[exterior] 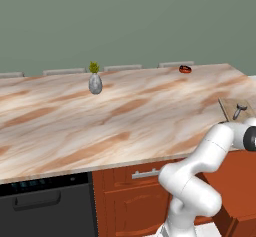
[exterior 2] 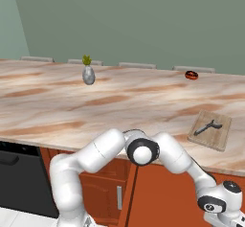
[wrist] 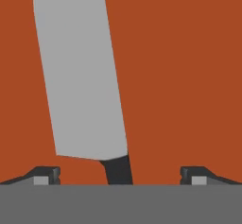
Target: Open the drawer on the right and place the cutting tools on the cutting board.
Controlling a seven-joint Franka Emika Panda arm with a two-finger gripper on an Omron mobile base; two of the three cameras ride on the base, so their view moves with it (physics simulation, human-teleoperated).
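Pink-beige marbled countertop (exterior: pixel 125 116) with brown streaks; light tan cutting board (exterior 2: pixel 211 130) carrying a dark grey tool (exterior 2: pixel 207 127), possibly a peeler. Grey-bladed knife (wrist: pixel 80 72), black handle, on reddish-brown. Black dishwasher front (exterior: pixel 47 206).

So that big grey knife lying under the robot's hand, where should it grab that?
Probably by the black handle, not the broad grey blade. The knife lies flat on the reddish-brown drawer floor, and the handle already sits between the open tool's fingertips, so coming straight down over it seems best.
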